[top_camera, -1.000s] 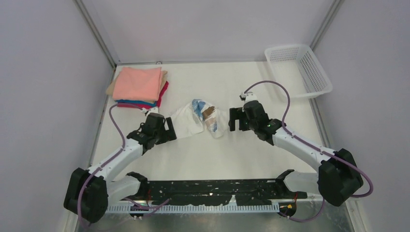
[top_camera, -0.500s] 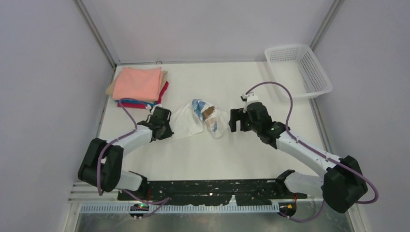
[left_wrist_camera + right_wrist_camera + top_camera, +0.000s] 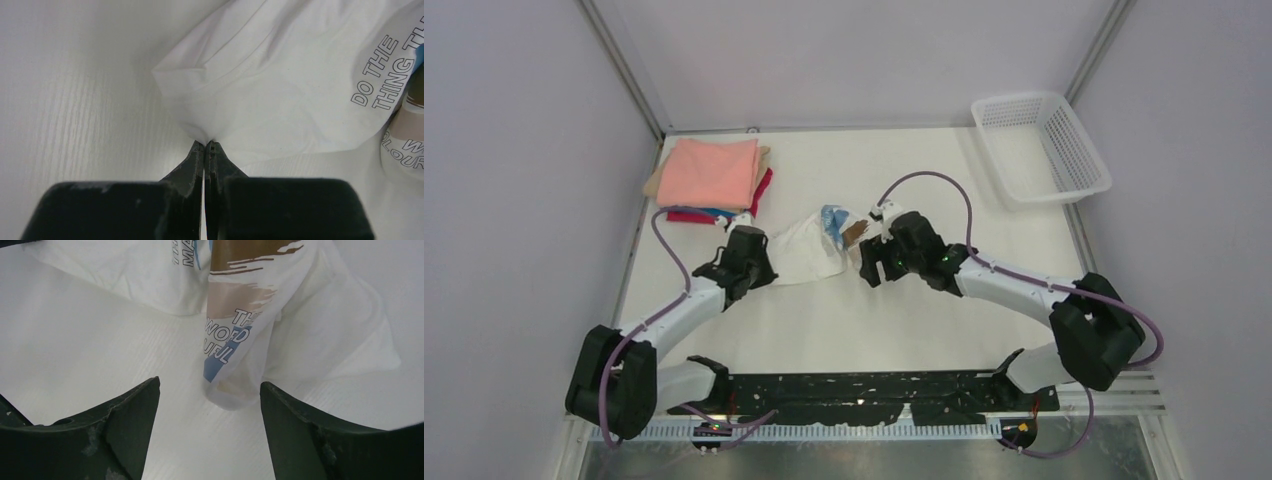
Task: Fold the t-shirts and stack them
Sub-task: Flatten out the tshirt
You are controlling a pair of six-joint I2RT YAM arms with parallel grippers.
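A crumpled white t-shirt (image 3: 809, 247) with blue and tan print lies mid-table. My left gripper (image 3: 764, 271) is at its left edge, and in the left wrist view that gripper (image 3: 206, 143) is shut on a pinch of the white cloth (image 3: 280, 85). At the shirt's right end is my right gripper (image 3: 870, 262). In the right wrist view the right gripper (image 3: 210, 385) is open, and a rolled fold of the printed shirt (image 3: 240, 340) ends just ahead of its fingers without touching them. A stack of folded t-shirts (image 3: 712, 172), salmon-pink on top, sits at the back left.
A white mesh basket (image 3: 1044, 140) stands at the back right corner. Grey walls enclose the table on three sides. The black rail holding the arm bases (image 3: 874, 392) runs along the near edge.
My left gripper closed on the shirt's left edge. My right arm moved left up to the shirt's right end and its jaws narrowed a little.
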